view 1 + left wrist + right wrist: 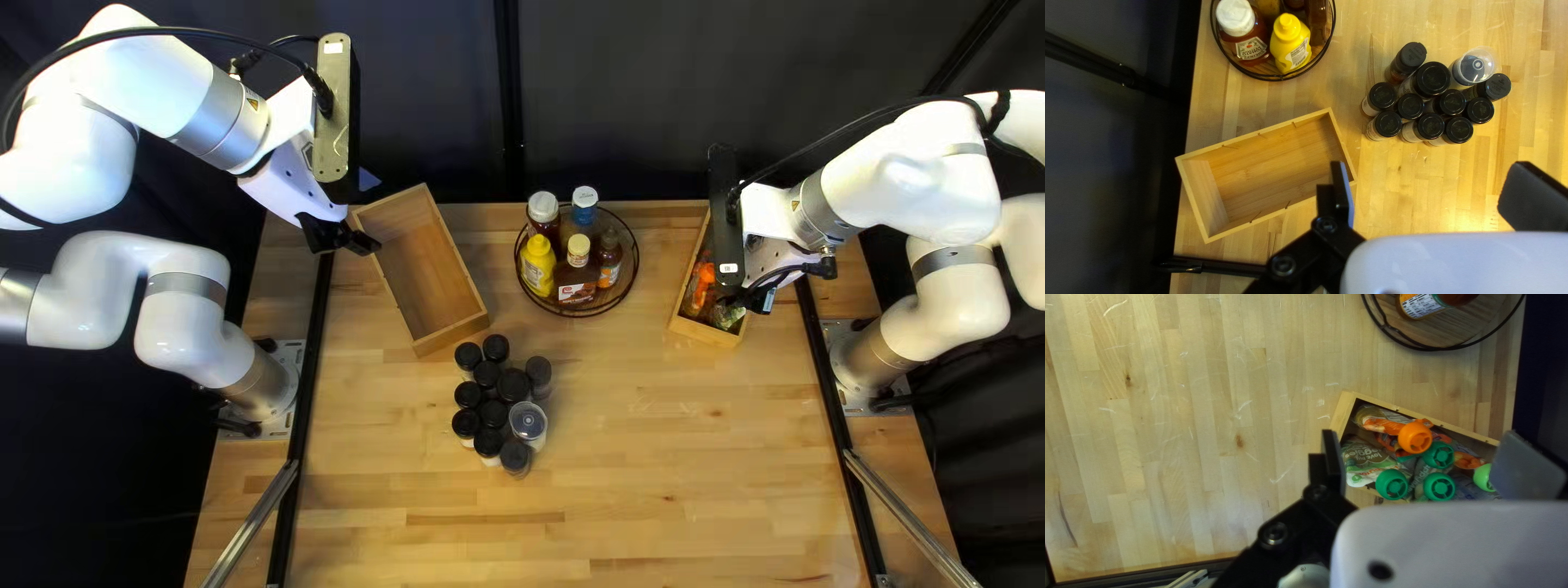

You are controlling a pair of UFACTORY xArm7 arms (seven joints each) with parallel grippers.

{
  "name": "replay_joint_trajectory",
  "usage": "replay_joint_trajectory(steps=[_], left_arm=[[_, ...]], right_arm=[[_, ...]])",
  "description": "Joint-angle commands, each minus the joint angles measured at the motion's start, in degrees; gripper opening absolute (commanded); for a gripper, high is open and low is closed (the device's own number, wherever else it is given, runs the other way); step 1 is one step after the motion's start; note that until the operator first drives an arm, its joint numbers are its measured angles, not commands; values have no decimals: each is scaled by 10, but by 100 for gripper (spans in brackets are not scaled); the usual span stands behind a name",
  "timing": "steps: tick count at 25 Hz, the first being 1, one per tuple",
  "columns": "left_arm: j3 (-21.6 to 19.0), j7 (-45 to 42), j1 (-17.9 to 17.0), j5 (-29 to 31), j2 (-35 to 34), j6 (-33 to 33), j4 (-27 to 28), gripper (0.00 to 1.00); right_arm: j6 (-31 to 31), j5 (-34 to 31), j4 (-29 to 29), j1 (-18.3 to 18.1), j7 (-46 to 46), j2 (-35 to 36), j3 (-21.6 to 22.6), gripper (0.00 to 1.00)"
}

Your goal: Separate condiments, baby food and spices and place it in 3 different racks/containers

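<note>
Fingers wide apart on left gripper (346, 237), near box (452, 335) by table's (675, 468) far left corner. Same on right gripper (745, 297), over baby food (1383, 426) boxed by far right corner. Bottles (538, 264) in round rack (577, 314) at far edge. Spices (514, 386) bunched near middle of table.

Glare warms the tabletop (1448, 212) beside a dim curtain (1105, 158)

Dark curtain (435, 109) (behind wooden table (675, 468))
</note>
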Motion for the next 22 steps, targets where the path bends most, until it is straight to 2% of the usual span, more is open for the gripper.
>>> replay_joint_trajectory(steps=[1, 11, 16, 22], left_arm=[[0, 0, 0, 0, 0, 0, 0, 100], [1, -6, -18, -22, 65, -28, 10, 100], [-15, 5, -52, -44, 104, -4, 26, 100], [-49, 39, -104, -56, 203, 15, 74, 100]], right_arm=[[0, 0, 0, 0, 0, 0, 0, 100], [0, 0, 0, 0, 0, 0, 0, 100], [0, 0, 0, 0, 0, 0, 0, 100], [0, 0, 0, 0, 0, 0, 0, 100]])
